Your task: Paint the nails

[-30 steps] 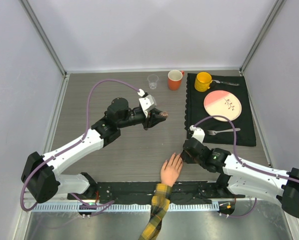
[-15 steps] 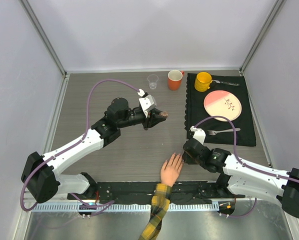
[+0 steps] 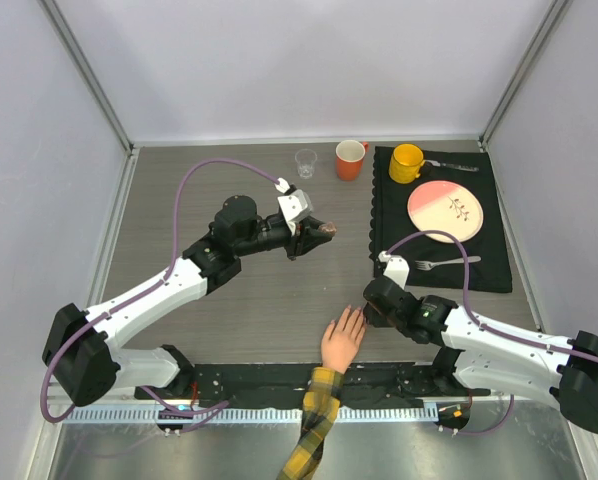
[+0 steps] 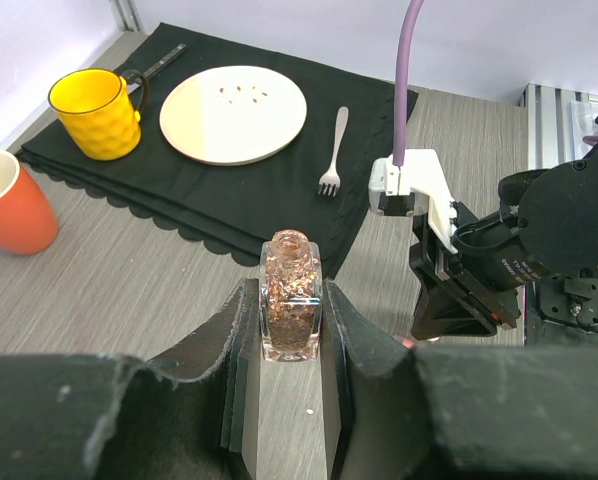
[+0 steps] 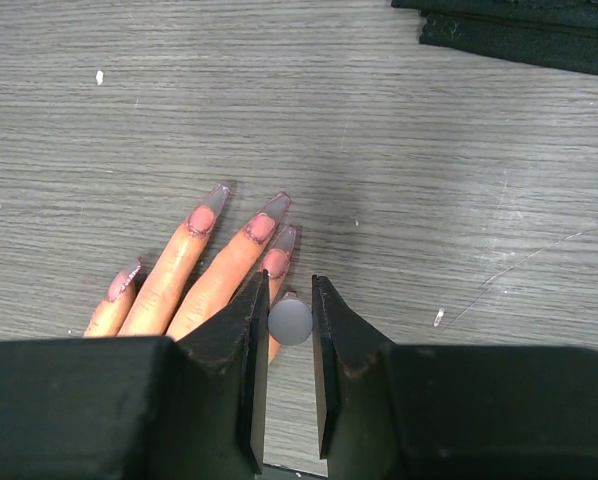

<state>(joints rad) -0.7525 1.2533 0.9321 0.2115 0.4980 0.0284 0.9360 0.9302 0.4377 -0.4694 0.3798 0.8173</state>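
- My right gripper (image 5: 289, 300): closed narrowly on a small grey round cap (image 5: 290, 322), just above the fingertips of the fake hand (image 5: 184, 285).
- The nails (image 5: 262, 228): long, pink at the base, the hand lying flat on the desk (image 5: 449, 150).
- My left gripper (image 4: 291, 305): clamped on an upright glitter polish bottle (image 4: 292, 280), well apart from the hand.

Pink nails (image 5: 201, 218), peach hand (image 3: 342, 340), yellow-black plaid sleeve (image 3: 314, 430).

The nails (image 5: 262, 224) are long, pointed, translucent, seemingly pink-glittered near their bases.
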